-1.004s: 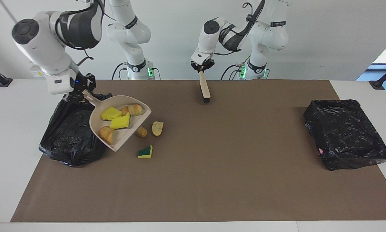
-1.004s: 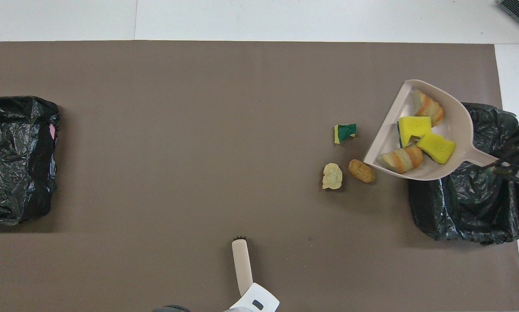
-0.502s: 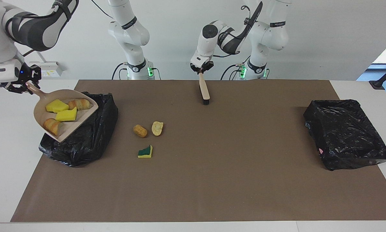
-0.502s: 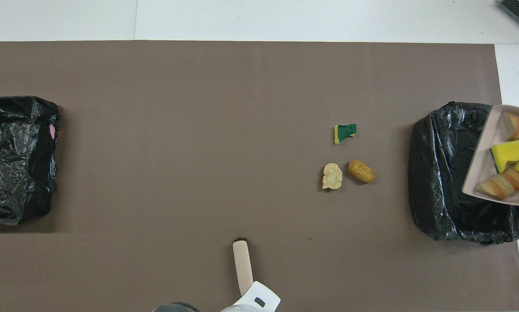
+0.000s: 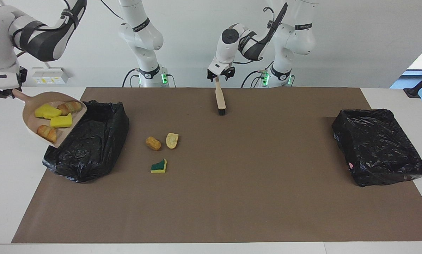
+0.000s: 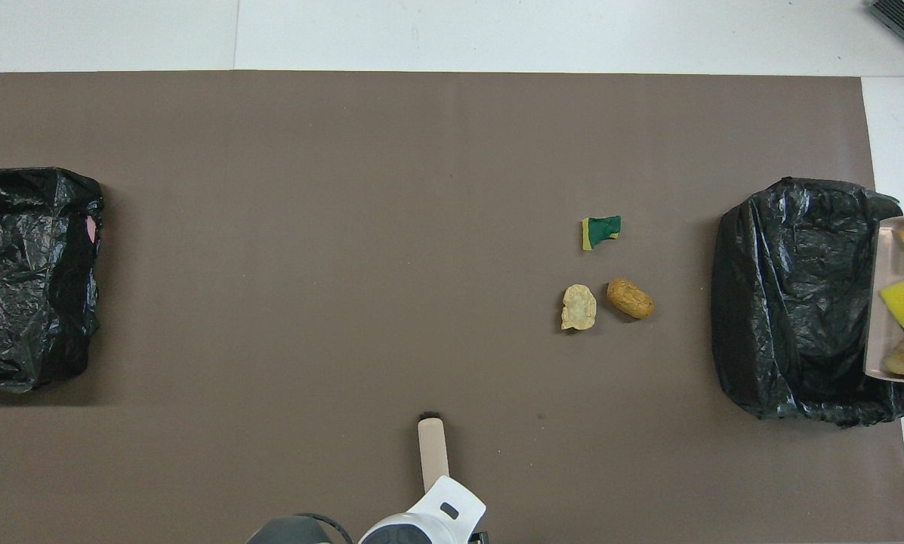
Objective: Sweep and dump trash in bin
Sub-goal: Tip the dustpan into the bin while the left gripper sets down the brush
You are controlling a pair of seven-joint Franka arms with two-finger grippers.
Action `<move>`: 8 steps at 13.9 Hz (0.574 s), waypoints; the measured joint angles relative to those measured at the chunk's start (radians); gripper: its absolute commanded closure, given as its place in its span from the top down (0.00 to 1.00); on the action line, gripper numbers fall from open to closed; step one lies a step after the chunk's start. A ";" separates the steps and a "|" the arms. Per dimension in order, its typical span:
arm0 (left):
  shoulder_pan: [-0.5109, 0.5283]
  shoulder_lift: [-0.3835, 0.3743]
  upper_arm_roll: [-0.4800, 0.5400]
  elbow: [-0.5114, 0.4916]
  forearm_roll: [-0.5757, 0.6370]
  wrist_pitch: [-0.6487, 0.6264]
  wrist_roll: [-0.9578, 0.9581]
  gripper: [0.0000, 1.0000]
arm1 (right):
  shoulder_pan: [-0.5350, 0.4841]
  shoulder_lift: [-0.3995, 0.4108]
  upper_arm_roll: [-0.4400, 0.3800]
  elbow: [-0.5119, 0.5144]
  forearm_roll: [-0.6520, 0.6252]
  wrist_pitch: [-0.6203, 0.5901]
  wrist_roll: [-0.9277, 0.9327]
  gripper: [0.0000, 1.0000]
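Brown mat [image 5: 232, 197]: right gripper [image 5: 1, 92] clamps the dustpan [image 5: 29, 118] over the bin [image 5: 87, 144], four scraps [image 5: 61, 121] in it below the jaws. Three scraps [image 5: 160, 166] lie mid-mat. Left gripper [image 5: 220, 74] releases the brush [image 5: 220, 98].

The right arm reaches out sideways past its end of the worktop, elbow high and wrist turned down, its gripper [image 5: 2, 92] raised in the air with the jaws clamped on the handle of a dustpan [image 5: 31, 116]. The left arm folds forward from its base, forearm angled down toward the middle of the worktop. Its gripper [image 5: 219, 74] points straight down, jaws open around the top of a brush [image 5: 220, 98] handle.
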 measured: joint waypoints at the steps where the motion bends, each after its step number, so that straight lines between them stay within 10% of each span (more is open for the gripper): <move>1: 0.053 0.009 0.003 0.037 0.009 -0.046 0.045 1.00 | 0.015 -0.006 0.001 -0.011 -0.031 0.005 0.002 0.00; 8: 0.433 0.098 0.020 0.401 0.244 -0.248 0.325 1.00 | 0.030 -0.017 0.004 -0.054 -0.151 0.054 0.003 0.00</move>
